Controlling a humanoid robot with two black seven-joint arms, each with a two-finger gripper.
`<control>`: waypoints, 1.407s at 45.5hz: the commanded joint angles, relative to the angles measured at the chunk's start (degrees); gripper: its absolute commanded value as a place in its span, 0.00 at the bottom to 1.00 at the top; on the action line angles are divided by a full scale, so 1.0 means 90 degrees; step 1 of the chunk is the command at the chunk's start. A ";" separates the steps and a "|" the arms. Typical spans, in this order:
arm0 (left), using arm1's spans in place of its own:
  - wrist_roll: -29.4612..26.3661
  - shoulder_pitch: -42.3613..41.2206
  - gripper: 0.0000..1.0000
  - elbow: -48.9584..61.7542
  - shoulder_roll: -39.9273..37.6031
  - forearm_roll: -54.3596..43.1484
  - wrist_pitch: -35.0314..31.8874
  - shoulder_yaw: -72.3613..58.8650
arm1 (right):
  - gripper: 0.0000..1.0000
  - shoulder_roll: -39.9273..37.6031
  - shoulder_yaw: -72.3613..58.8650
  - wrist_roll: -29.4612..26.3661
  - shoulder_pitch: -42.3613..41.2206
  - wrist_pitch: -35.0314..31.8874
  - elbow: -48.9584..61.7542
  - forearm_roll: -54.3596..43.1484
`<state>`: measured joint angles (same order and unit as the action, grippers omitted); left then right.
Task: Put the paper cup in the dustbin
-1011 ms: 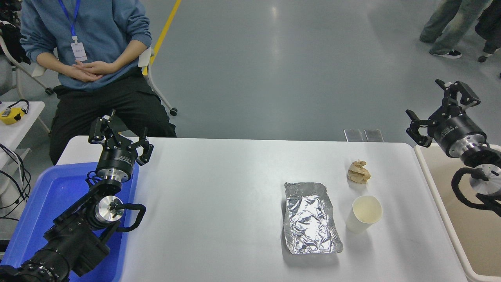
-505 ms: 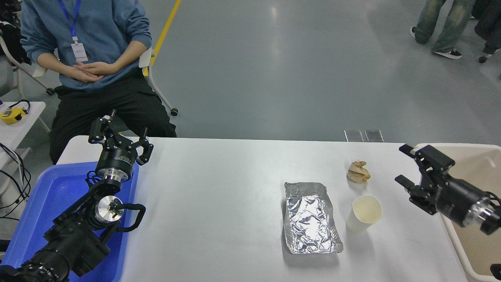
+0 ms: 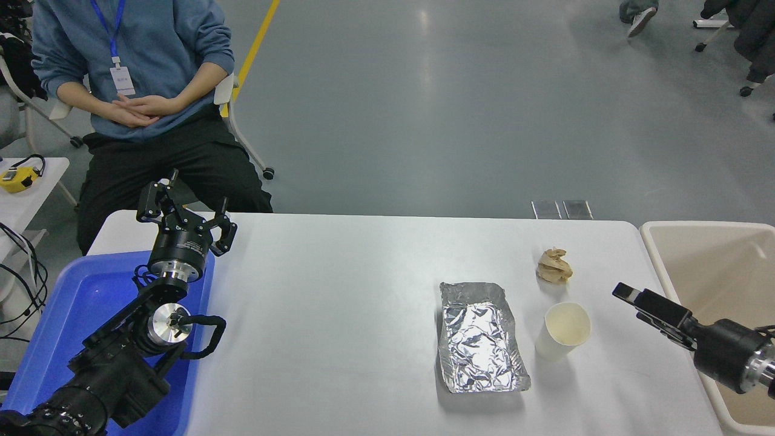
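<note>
That cup [image 3: 563, 332] looks light and squishy, so I'd pinch it gently mid-wall; can't tell how the right gripper's [image 3: 629, 296] fingers are set.

On my worktop [image 3: 363, 290]: paper cup [image 3: 563, 332] just right of foil tray [image 3: 481, 336], paper wad [image 3: 554, 266] behind it, dustbin [image 3: 657, 242] off the right edge.

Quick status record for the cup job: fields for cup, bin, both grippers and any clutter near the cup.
paper cup: upright on the table, not held
dustbin: off the table's right end
right gripper: right of the cup, apart from it, pointing left; seen edge-on
left gripper: parked at lower left over the blue tray, open
clutter: foil tray left of the cup, brown paper wad beyond it
</note>
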<state>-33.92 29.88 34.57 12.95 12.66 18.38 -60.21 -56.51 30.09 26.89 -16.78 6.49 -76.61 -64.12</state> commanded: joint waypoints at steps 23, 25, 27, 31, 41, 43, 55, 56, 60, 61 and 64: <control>0.0000 0.0010 1.00 0.0007 -0.0003 0.0000 0.0009 0.0000 | 0.97 0.1699 -0.1625 0.0186 -0.1504 0.0412 0.1335 -0.0425; 0.0000 0.0010 1.00 0.0007 -0.0003 0.0000 0.0009 0.0000 | 0.97 0.1660 -0.1625 0.0186 -0.1514 0.0412 0.1306 -0.0425; 0.0000 0.0010 1.00 0.0007 -0.0003 0.0000 0.0009 0.0000 | 0.97 0.1601 -0.1615 0.0186 -0.1514 0.0412 0.1276 -0.0425; 0.0000 0.0010 1.00 0.0007 -0.0003 0.0000 0.0009 0.0000 | 0.97 0.1279 -0.1596 0.0186 -0.1514 0.0412 0.1003 -0.0415; 0.0000 0.0000 1.00 0.0007 -0.0003 0.0000 0.0009 0.0000 | 0.97 0.0566 -0.1498 0.0313 -0.1514 0.0422 0.0709 -0.0425; 0.0000 0.0000 1.00 0.0007 -0.0003 0.0000 0.0009 0.0000 | 0.96 0.0575 -0.1546 0.0313 -0.1524 0.0432 0.0923 -0.0454; 0.0000 0.0000 1.00 0.0007 -0.0003 0.0000 0.0009 0.0000 | 0.96 0.1375 -0.1897 0.0430 -0.1495 0.0685 0.2311 -0.0747; 0.0000 0.0000 1.00 0.0007 -0.0003 0.0000 0.0009 0.0000 | 0.96 0.1444 -0.1966 0.0469 -0.1495 0.0763 0.2369 -0.0757; 0.0000 0.0000 1.00 0.0007 -0.0003 0.0000 0.0009 0.0000 | 0.96 0.1581 -0.2142 0.0518 -0.1495 0.0891 0.2546 -0.0767; 0.0000 0.0000 1.00 0.0007 -0.0003 0.0000 0.0009 0.0000 | 0.96 0.1610 -0.2181 0.0528 -0.1495 0.0900 0.2565 -0.0767; 0.0000 0.0000 1.00 0.0007 -0.0003 0.0000 0.0009 0.0000 | 0.96 0.1698 -0.2250 0.0557 -0.1475 0.0930 0.2575 -0.0767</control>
<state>-33.93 29.89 34.63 12.92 12.67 18.46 -60.21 -44.79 13.06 30.83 -30.20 13.01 -57.91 -70.12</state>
